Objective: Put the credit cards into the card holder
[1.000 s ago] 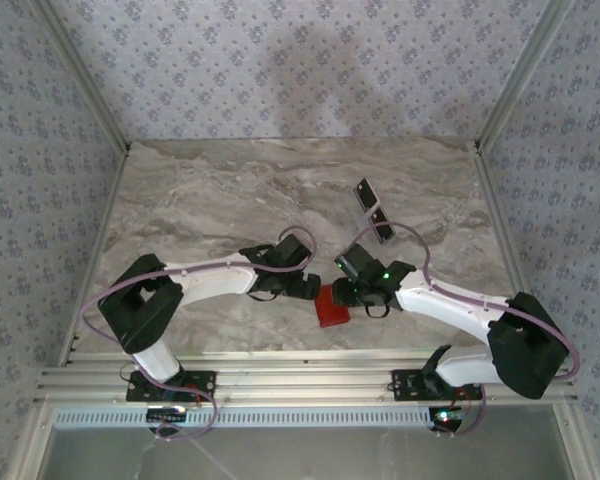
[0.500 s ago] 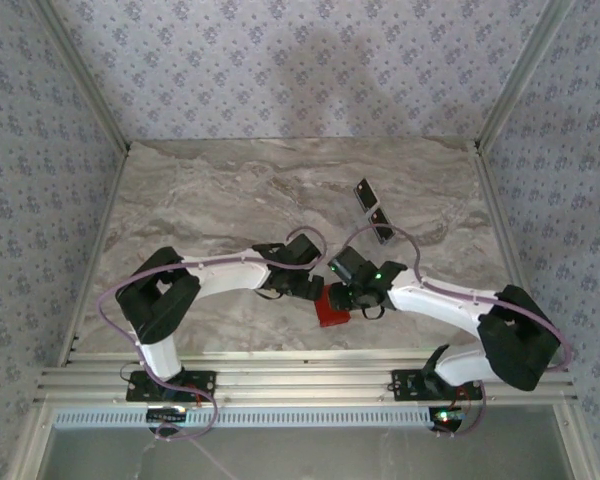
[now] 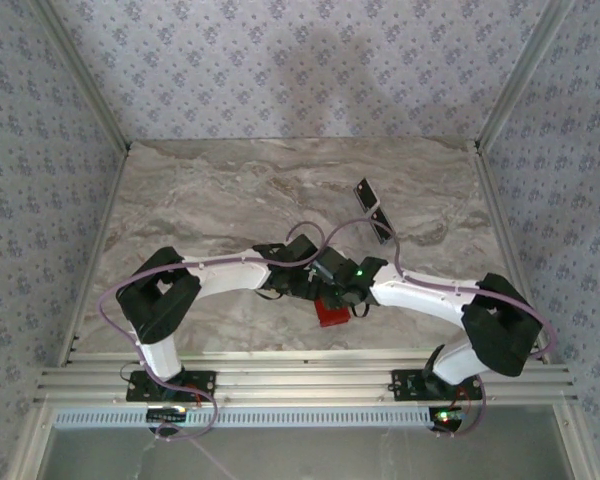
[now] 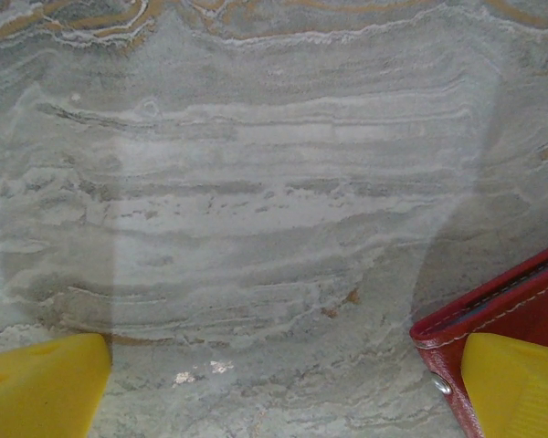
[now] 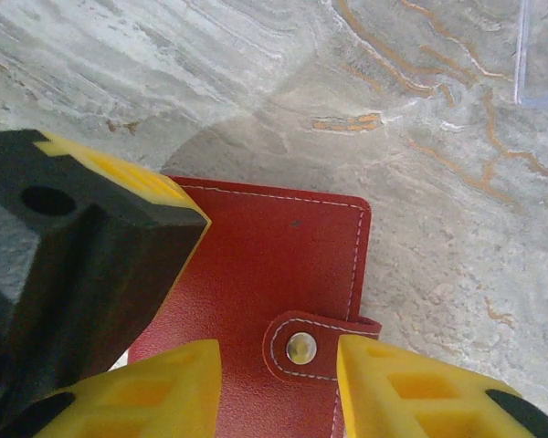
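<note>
This looks like a small robot test booth in a lab. The left arm [image 3: 220, 275] and the right arm [image 3: 420, 295] are bolted to aluminium rails [image 3: 300, 380] at the near edge of a marble-pattern table [image 3: 200, 200]. Walls [image 3: 300, 70] with flowered paper, held by metal posts [image 3: 80, 80], close it on three sides.

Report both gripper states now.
Left gripper: open wide, at the red wallet corner.
Right gripper: open, straddling its clasp tab, gripping nothing.

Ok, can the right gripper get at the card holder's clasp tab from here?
Likely yes: the clasp tab of the card holder lies bare inside the right gripper; the left gripper is clear of it.
</note>
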### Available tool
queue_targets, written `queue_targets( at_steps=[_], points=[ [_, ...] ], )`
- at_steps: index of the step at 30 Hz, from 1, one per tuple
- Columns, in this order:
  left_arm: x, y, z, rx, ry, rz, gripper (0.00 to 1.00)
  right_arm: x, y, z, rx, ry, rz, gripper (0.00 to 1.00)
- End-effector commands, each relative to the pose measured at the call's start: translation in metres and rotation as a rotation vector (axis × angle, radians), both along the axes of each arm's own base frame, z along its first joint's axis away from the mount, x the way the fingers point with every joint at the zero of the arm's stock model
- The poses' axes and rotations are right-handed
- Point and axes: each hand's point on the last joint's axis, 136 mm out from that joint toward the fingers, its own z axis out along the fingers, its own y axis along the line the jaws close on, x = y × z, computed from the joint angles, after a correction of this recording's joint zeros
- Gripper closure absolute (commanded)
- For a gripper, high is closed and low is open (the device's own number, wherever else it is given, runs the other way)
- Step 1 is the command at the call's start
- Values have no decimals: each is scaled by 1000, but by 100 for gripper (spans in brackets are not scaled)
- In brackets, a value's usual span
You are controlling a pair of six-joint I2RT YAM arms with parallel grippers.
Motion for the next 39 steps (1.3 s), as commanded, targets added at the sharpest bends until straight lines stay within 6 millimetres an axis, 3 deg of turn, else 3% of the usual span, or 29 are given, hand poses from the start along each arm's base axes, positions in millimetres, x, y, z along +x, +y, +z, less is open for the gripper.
queue_targets(
  at_steps=[1, 16, 22, 29, 39],
  points=[
    [-8, 6, -14, 42, 23, -16, 0, 1, 1, -2, -70, -21, 34, 61],
    [-9, 6, -16, 41, 29, -13, 0, -8, -5, -21, -136, -4, 40, 74],
    [-10, 6, -16, 42, 30, -15, 0, -5, -4, -14, -129, -21, 37, 80],
    [-10, 6, -17, 43, 31, -17, 0, -5, -4, -8, -115, -29, 36, 99],
    [-11, 6, -19, 47, 35, -20, 0, -6, 4, 7, -34, -35, 26, 100]
  ],
)
